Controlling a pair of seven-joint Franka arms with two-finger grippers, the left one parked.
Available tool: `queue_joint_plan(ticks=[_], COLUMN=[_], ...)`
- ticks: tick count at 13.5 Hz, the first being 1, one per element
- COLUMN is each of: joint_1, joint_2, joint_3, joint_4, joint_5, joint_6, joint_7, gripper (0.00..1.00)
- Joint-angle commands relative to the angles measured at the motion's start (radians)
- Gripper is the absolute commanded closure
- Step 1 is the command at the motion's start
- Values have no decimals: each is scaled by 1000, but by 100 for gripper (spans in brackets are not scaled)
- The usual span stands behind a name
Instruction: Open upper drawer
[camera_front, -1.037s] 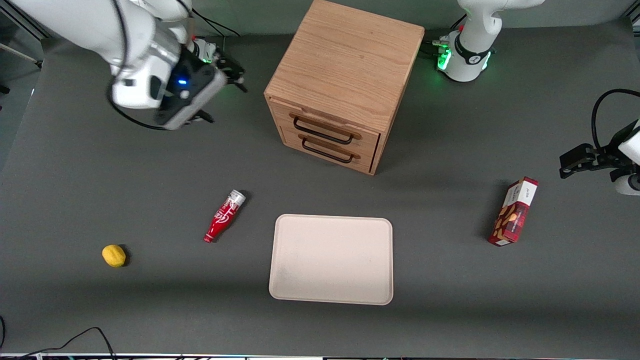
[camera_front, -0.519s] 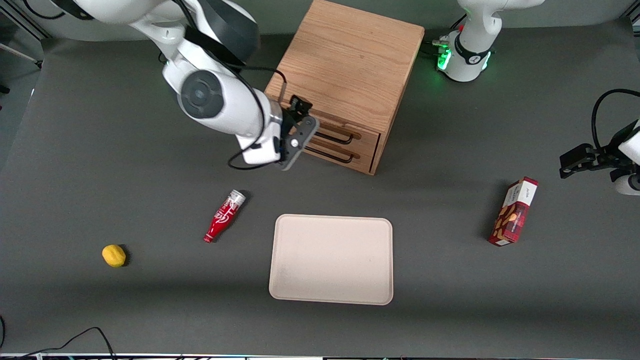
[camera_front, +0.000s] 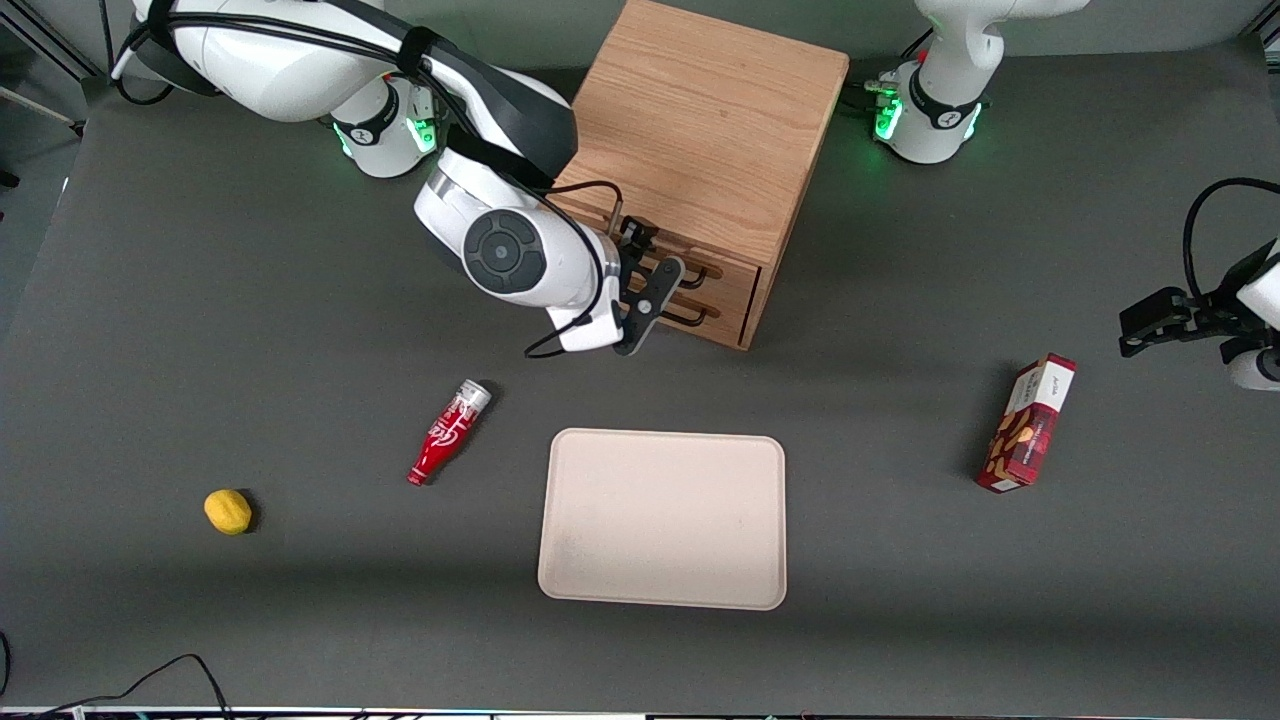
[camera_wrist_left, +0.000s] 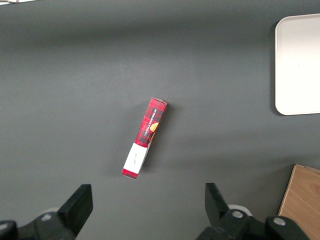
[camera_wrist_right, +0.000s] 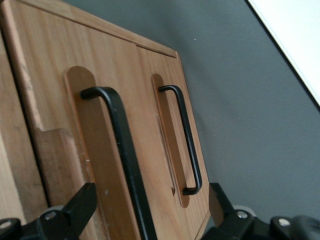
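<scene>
The wooden cabinet (camera_front: 700, 120) stands at the back middle of the table. Its upper drawer (camera_front: 733, 270) looks shut, and so does the lower drawer (camera_front: 728, 312). My right gripper (camera_front: 646, 278) is right in front of the drawer fronts and hides most of both handles in the front view. In the right wrist view the gripper (camera_wrist_right: 147, 209) is open. Its fingers (camera_wrist_right: 75, 205) stand on either side of the upper drawer's black bar handle (camera_wrist_right: 122, 150) without touching it. The lower drawer's handle (camera_wrist_right: 186, 140) lies beside it, also between the fingers.
A beige tray (camera_front: 662, 518) lies nearer the front camera than the cabinet. A red bottle (camera_front: 447, 432) and a yellow lemon (camera_front: 228, 511) lie toward the working arm's end. A red snack box (camera_front: 1030, 423) stands toward the parked arm's end, also in the left wrist view (camera_wrist_left: 145, 137).
My right arm has swung from the working arm's end of the table to the cabinet front. The gripper now faces the drawers, nearer the middle of the handles than half a second ago.
</scene>
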Motion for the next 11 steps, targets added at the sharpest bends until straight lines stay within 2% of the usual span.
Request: queue_joint_plan(ticks=[1,3,11], joint_1=[3,4,-7], joint_2=[5,14,43], joint_3=[15,15,12], joint_4=[6,1,6], joint_5=[-28,-63,-100], joint_6=[6,9,19], joint_7=[-13,-13,-13], gripper=[0,0,0])
